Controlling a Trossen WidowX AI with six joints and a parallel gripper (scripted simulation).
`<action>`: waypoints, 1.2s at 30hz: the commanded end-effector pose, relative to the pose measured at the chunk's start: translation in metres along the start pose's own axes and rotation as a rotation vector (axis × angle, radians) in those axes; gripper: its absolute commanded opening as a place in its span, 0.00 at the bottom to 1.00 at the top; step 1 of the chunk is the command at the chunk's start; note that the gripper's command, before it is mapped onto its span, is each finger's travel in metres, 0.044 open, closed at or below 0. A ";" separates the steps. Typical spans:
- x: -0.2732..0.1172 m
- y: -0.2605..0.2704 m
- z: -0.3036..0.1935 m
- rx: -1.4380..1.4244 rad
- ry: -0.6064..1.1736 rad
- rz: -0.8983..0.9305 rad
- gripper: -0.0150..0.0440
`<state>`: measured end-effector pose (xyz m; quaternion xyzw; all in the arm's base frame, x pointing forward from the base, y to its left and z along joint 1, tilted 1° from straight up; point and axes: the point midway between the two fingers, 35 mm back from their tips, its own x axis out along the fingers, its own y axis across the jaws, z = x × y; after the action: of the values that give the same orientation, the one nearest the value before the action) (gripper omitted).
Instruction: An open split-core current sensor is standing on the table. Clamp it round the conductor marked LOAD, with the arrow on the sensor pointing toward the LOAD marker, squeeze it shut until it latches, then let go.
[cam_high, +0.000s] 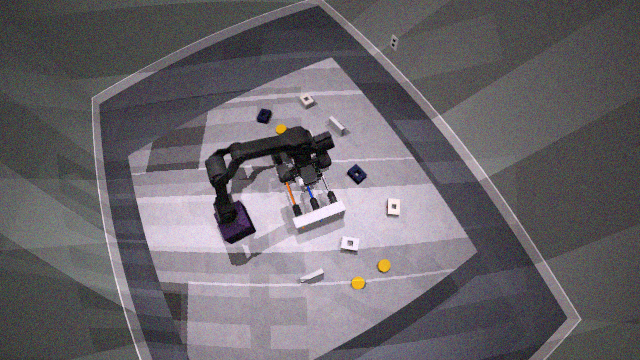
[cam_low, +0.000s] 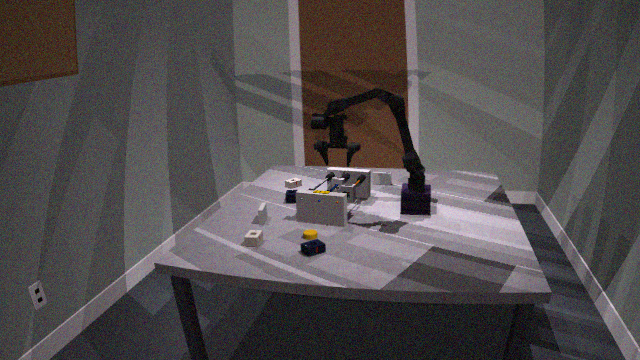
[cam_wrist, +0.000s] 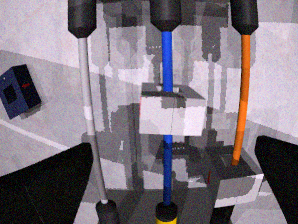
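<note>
A pale block-shaped sensor (cam_wrist: 156, 117) sits around the blue conductor (cam_wrist: 167, 60). Its two halves meet at a thin seam; I cannot tell if it is latched, and no arrow is readable. The blue conductor runs between black glands, with a yellow patch (cam_wrist: 166, 220) at the lower one. Another pale block (cam_wrist: 237, 192) surrounds the orange conductor (cam_wrist: 245, 80) (cam_high: 290, 192). A grey conductor (cam_wrist: 84, 75) is at the left. The LOAD lettering is not legible. My gripper (cam_wrist: 177, 149) (cam_low: 339, 162) is open and empty, above the conductors, its fingers clear of the sensor.
White end panels (cam_high: 319, 215) (cam_low: 320, 209) hold the conductors; the far panel (cam_low: 364, 175) also shows. Navy blocks (cam_high: 362, 177) (cam_low: 313, 247) (cam_wrist: 31, 92), pale blocks (cam_high: 393, 213) (cam_low: 254, 241), yellow discs (cam_high: 384, 265) (cam_low: 310, 234) and white wedges (cam_high: 337, 126) (cam_high: 312, 275) lie around the fixture.
</note>
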<state>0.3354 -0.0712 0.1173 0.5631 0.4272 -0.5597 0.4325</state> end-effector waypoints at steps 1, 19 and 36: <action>0.000 0.000 -0.001 0.004 0.003 -0.001 1.00; 0.000 0.000 -0.001 0.004 0.003 -0.001 1.00; 0.008 -0.063 -0.074 -0.376 -0.512 0.025 1.00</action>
<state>0.3085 -0.0048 0.1069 0.3921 0.4185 -0.5932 0.5650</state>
